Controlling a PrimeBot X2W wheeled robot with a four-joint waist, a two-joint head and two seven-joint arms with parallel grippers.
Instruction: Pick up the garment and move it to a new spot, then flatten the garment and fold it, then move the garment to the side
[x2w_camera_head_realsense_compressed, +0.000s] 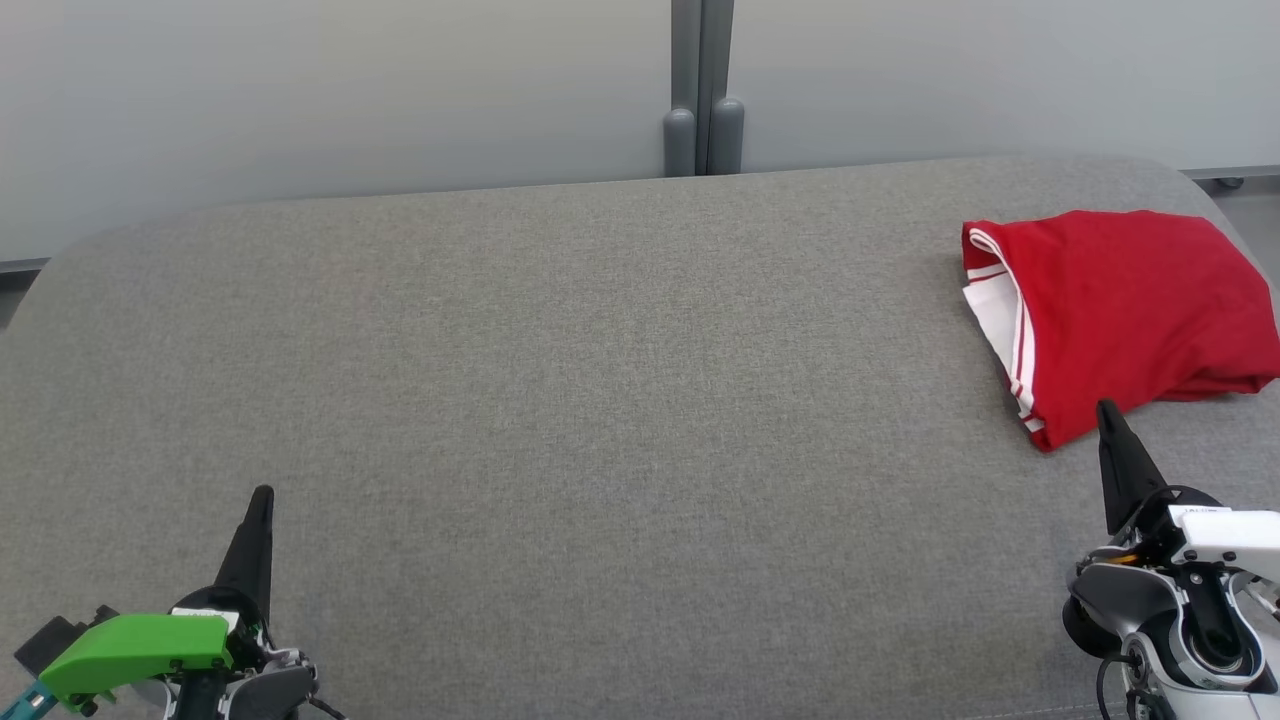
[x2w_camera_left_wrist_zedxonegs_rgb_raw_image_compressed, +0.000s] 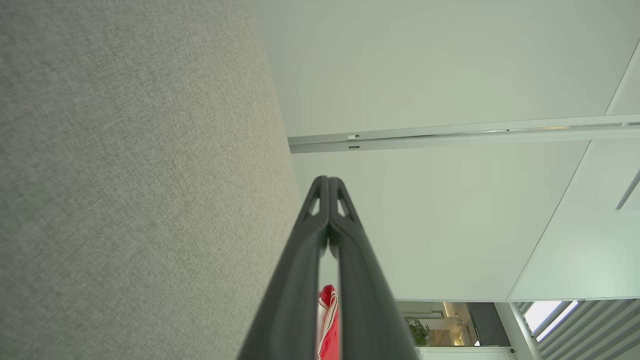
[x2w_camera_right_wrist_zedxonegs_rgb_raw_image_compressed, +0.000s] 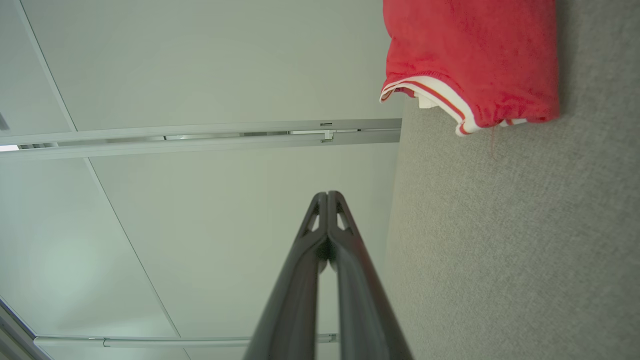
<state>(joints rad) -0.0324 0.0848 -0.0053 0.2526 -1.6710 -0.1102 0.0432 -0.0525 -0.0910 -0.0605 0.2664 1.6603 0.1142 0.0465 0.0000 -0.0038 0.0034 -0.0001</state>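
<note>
Obs: red garment (x2w_camera_head_realsense_compressed: 1130, 310) bundled at far right, near corner just beyond right tool (x2w_camera_head_realsense_compressed: 1106, 410); left tool (x2w_camera_head_realsense_compressed: 263, 493) well apart. Both tools pressed together, empty. Right arm nearer.

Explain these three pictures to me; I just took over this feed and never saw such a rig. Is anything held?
This is a two-armed robot. The wide picture comes from its head camera, looking down on a grey fabric surface. Lower left is its left gripper, lower right its right gripper, each two long dark fingers. The other two pictures come from wrist cameras looking along those fingers, so the scene appears turned sideways. A red garment with white trim lies loosely folded at the surface's far right, near the right gripper's tip. Both grippers are shut and hold nothing; neither touches the garment.
</note>
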